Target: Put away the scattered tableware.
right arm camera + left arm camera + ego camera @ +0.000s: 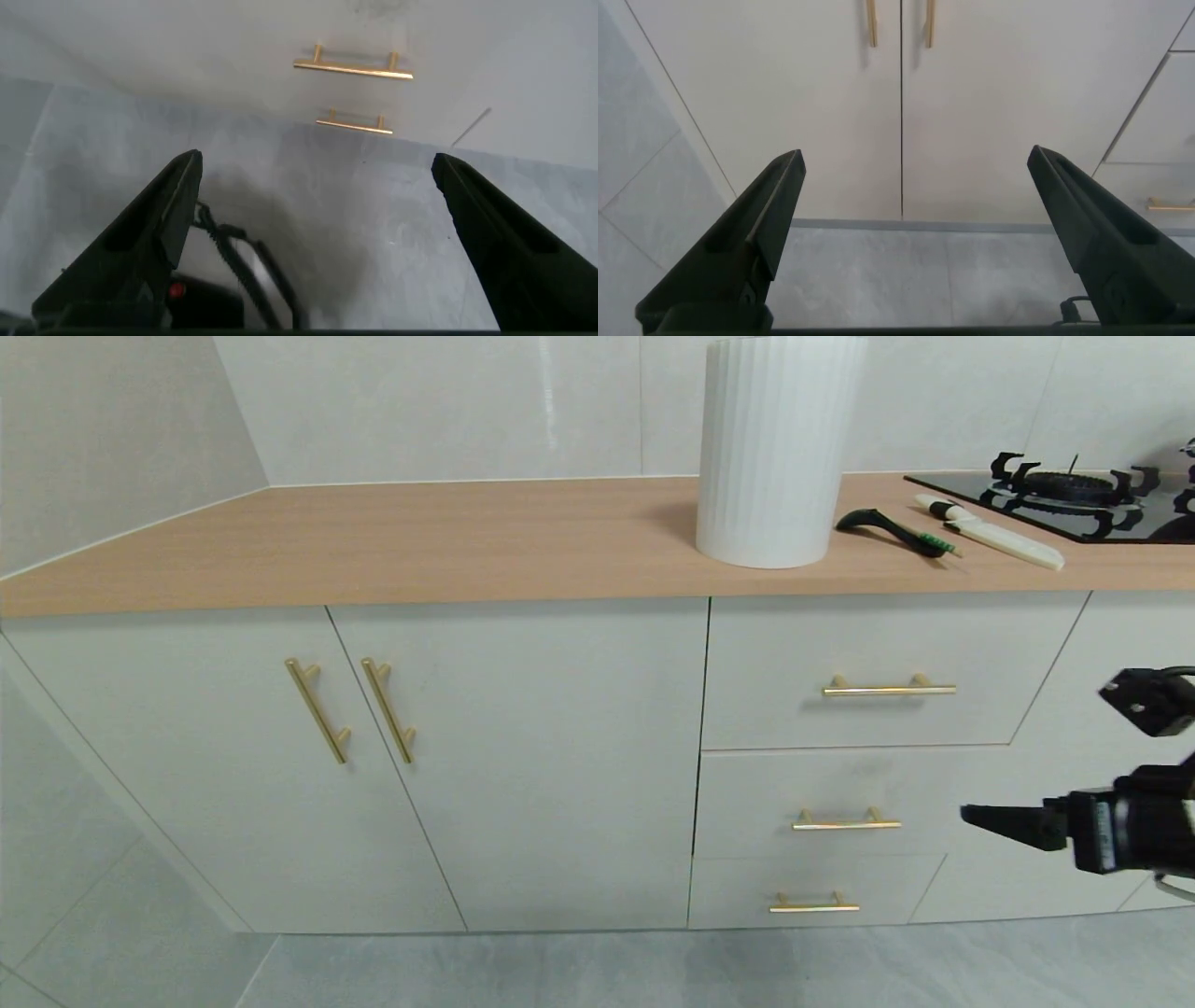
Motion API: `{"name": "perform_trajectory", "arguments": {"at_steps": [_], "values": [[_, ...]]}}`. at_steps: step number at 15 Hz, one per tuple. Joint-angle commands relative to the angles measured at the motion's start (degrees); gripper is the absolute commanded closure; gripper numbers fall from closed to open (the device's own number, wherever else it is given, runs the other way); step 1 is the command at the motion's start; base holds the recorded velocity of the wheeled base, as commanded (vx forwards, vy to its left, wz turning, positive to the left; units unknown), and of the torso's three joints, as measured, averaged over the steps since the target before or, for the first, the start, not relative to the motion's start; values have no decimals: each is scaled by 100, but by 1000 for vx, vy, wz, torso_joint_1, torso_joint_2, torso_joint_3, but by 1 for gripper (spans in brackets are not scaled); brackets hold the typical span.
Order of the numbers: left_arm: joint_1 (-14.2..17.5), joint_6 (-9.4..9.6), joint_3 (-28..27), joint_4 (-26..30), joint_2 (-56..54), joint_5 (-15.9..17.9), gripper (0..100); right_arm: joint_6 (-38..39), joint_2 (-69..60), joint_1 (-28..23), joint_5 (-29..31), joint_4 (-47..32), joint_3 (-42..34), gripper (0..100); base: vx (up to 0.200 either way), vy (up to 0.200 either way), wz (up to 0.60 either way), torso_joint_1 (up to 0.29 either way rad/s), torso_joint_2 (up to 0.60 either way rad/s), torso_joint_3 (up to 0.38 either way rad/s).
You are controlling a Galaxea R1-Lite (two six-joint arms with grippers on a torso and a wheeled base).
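Note:
On the wooden countertop [420, 541] a black-handled peeler [892, 530] and a white knife [994, 534] lie side by side, just right of a tall white ribbed container [770, 448]. My right gripper [316, 163] is open and holds nothing. It hangs low over the floor, facing the lower drawer handles [353, 67]. One of its fingers [1013, 826] shows at the right edge of the head view, beside the drawers. My left gripper [915, 157] is also open with nothing in it, low before the double cabinet doors [901, 112].
A black gas hob [1074, 495] sits at the counter's far right. Below the counter are two doors with gold handles [355, 709] and a stack of three drawers [889, 689], all closed. Grey tiled floor [560, 971] lies in front.

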State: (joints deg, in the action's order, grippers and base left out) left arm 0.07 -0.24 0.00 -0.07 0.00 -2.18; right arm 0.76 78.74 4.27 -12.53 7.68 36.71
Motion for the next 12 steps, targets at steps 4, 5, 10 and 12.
{"name": "perform_trajectory", "arguments": {"at_steps": [4, 5, 10, 12], "values": [[1, -2, 0, -1, 0, -2, 0, -181, 3051, 224, 550, 2001, 258, 0, 0, 0, 0, 0, 0, 0], [1, -2, 0, -1, 0, -2, 0, -199, 3376, 241, 682, 2291, 364, 0, 0, 0, 0, 0, 0, 0], [1, -2, 0, -1, 0, -2, 0, -260, 4299, 373, 1121, 3099, 601, 0, 0, 0, 0, 0, 0, 0], [1, -2, 0, -1, 0, -2, 0, -269, 4598, 391, 1262, 3591, 610, 0, 0, 0, 0, 0, 0, 0]]}}
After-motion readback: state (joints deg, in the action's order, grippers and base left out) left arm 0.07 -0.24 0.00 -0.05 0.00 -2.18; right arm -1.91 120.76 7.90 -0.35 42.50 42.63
